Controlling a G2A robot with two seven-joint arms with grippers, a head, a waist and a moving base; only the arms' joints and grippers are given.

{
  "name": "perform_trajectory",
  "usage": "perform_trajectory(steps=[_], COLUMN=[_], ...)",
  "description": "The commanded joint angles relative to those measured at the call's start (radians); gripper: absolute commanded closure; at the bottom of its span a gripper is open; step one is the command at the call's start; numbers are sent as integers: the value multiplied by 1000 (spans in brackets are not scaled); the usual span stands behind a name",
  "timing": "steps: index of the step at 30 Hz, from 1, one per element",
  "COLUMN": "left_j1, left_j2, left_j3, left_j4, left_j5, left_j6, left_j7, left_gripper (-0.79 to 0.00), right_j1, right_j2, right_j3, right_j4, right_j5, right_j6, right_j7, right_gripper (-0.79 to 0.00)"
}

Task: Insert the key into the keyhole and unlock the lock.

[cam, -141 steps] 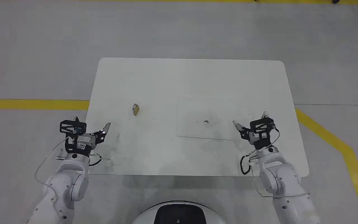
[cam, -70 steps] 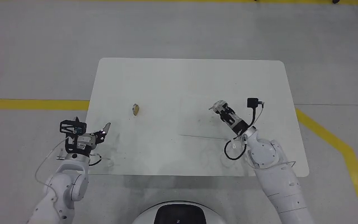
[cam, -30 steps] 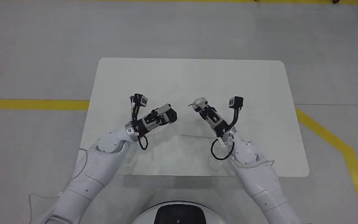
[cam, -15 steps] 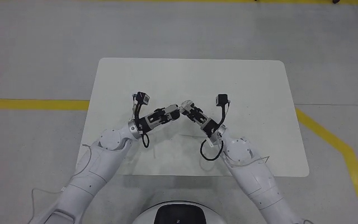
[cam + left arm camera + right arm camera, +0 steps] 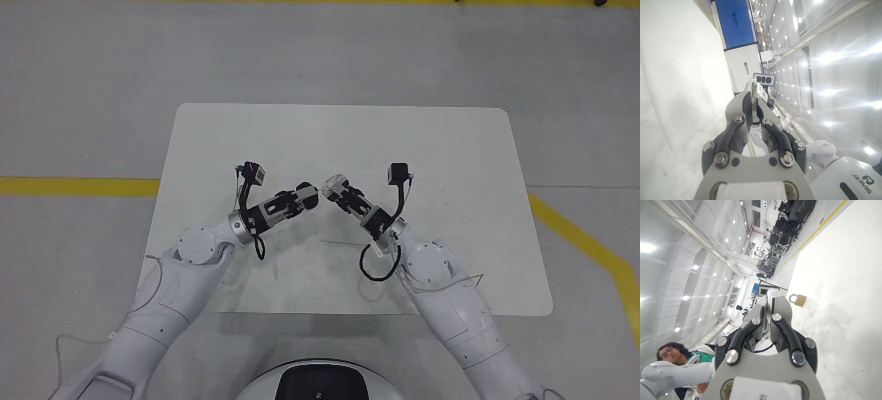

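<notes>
Currently | left gripper, right gripper tip-to-tip | padlock on table, hidden overhead

Above the tabletop, about midway between its front and back edges and a little nearer the left edge than the right, the left gripper and the right gripper meet tip to tip. Each arm runs back toward its own front corner. The key sits pinched in the right gripper's tips, just beside the left gripper, while the lock lies on the tabletop toward the left edge, apart from both
</notes>
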Motion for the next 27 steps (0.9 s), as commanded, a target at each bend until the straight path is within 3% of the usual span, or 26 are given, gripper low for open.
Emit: perform_trajectory(steps=[1,6,17,18,19,20,23,24,25,27], left_j1=[0,0,6,6,10,11,25,28,31,39], left_j2=[0,-1,2,3,5,6,12,13,15,19], left_j3=[-1,-5,-24,-28,-32,-34,-50,-53,-58,-68], left_j4=[-2,-5,-16,-17,-22,-25,-34,-36,-38,-43], left_j5=[5,19,61,80,91,97,118,118,121,124], left_j6=[4,9,-12,-13,-17,-21,-35,-36,-39,-46], left_j7=[2,2,-6,-2,2,0,-11,-15,-21,-34], left_gripper=[-92,0,0,0,0,0,0,0,0,0], right_j1=[-1,-4,-21,-22,-23,-23,-35,-38,-43,-56], right_j2=[0,1,2,4,8,10,22,25,29,37], right_j3=[2,9,17,19,22,27,53,61,74,103], right_j4=[0,-3,-14,-14,-11,-9,-13,-14,-17,-24], right_j5=[-1,-7,-13,-14,-27,-37,-50,-52,-51,-45], right_j6=[-1,0,-17,-25,-38,-44,-86,-94,-104,-119], right_j7=[4,12,41,59,98,115,189,202,217,243], right_gripper=[0,0,0,-37,-188,-274,-388,-548,-613,-671])
